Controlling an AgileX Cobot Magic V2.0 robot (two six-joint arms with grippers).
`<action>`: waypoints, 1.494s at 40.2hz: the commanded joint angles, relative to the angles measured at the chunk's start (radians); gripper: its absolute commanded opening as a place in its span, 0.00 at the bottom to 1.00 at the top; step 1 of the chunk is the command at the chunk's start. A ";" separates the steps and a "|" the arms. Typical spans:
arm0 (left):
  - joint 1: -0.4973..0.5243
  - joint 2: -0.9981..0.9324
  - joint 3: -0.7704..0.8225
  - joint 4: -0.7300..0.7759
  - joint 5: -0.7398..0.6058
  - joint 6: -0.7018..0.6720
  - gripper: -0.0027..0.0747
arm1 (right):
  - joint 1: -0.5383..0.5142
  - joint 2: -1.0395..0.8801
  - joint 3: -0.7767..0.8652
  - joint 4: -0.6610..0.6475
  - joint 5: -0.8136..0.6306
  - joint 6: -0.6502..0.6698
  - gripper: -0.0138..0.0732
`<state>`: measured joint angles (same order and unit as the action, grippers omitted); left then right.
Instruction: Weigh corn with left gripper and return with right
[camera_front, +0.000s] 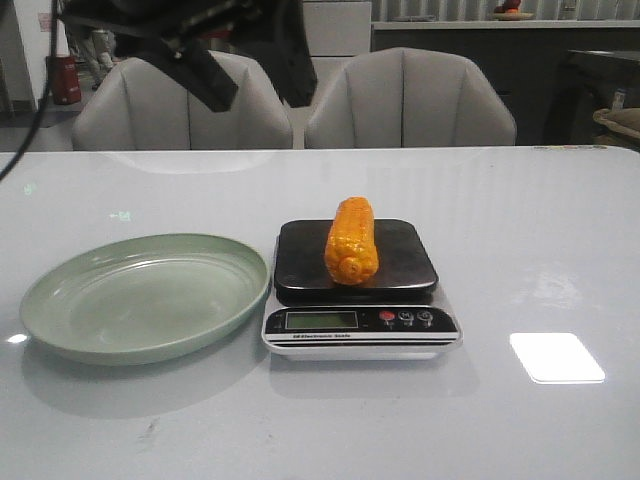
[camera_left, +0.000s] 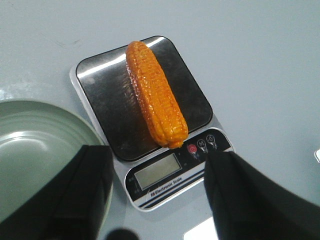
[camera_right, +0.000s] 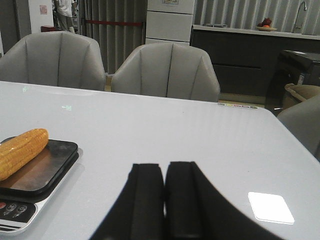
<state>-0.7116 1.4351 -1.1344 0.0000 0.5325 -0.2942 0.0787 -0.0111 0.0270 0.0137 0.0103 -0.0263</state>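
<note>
On the dark square platform of a silver digital kitchen scale (camera_front: 360, 325), near the middle of the pale grey glossy table (camera_front: 520, 230): a short orange-yellow corn cob (camera_front: 352, 239) with rows of bumpy kernels, lying flat, lengthwise from the back edge of the platform toward the display, narrower than the platform and touching nothing else. Blunt end of the corn cob (camera_left: 156, 95) just short of the red button beside the blank grey display, seen from the left wrist; same corn cob (camera_right: 21, 151) at the edge of the right wrist view, resting on the platform of the scale (camera_right: 35, 175).

Just beside the scale, on the robot's left: a shallow round pale green plate (camera_front: 60, 300), close to the scale's casing, contact hard to judge.

Above the scale, clear of the corn: the bulky black left end effector (camera_left: 157, 192), fingers (camera_left: 80, 195) spread wide to either side of the display, gripping nothing. From the front, only a dark blurred mass at the top of the view (camera_front: 215, 45), jaw state unreadable there.

Over bare table well to the robot's right of the scale: the black right end effector (camera_right: 165, 200), fingers (camera_right: 146, 200) pressed together with only a thin seam between, nothing held.

Behind the table: two grey padded chairs (camera_front: 410, 100).
</note>
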 joint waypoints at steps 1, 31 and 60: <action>0.001 -0.135 0.035 0.000 -0.066 -0.001 0.62 | -0.005 -0.019 0.003 -0.014 -0.082 -0.001 0.35; 0.001 -1.089 0.567 0.161 -0.056 0.001 0.62 | -0.005 -0.018 0.003 -0.014 -0.082 -0.001 0.35; 0.001 -1.447 0.671 0.178 0.068 0.082 0.19 | -0.002 -0.018 0.002 -0.014 -0.223 0.000 0.35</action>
<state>-0.7116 -0.0070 -0.4415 0.1704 0.6822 -0.2109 0.0787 -0.0111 0.0270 0.0137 -0.0509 -0.0263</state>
